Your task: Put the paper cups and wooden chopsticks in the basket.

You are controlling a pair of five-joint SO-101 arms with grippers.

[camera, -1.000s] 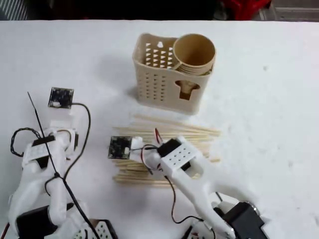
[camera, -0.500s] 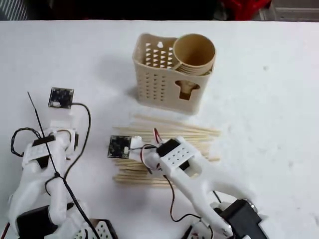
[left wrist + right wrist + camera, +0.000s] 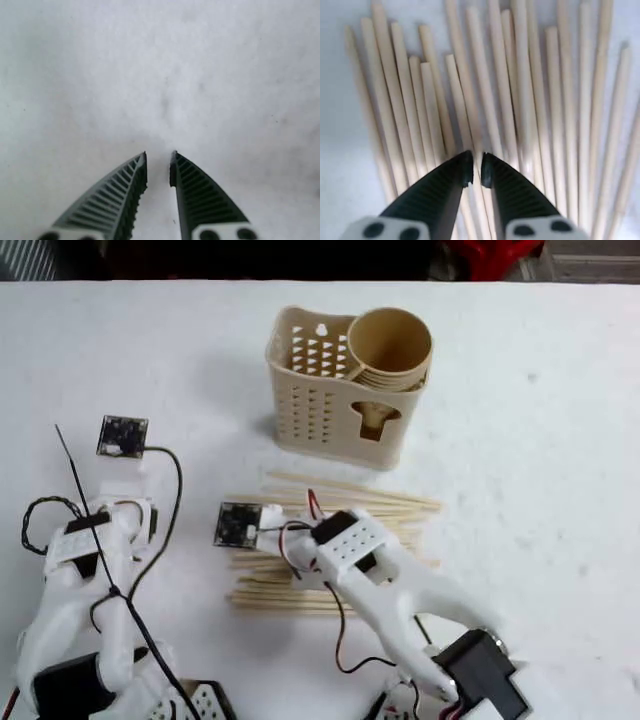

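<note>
From above, the wooden chopsticks (image 3: 395, 508) lie flat in a loose pile on the table (image 3: 540, 440), in front of the basket (image 3: 320, 405). The paper cups (image 3: 390, 340) already stand nested in the basket. The right arm's wrist hangs over the pile. The left arm sits well off to one side, so the right is clearly the nearer.

In the left wrist view, the left gripper (image 3: 158, 162) has its tips drawn almost together, with nothing between them and bare table ahead.

In the right wrist view, the right gripper (image 3: 473, 172) is just above the pile, with the sticks' long axes running straight ahead of the fingertips. The jaws are nearly closed on nothing I can make out (one stick passes under the slit). They close across the sticks, which suits a pinch, but would likely need to open first.
</note>
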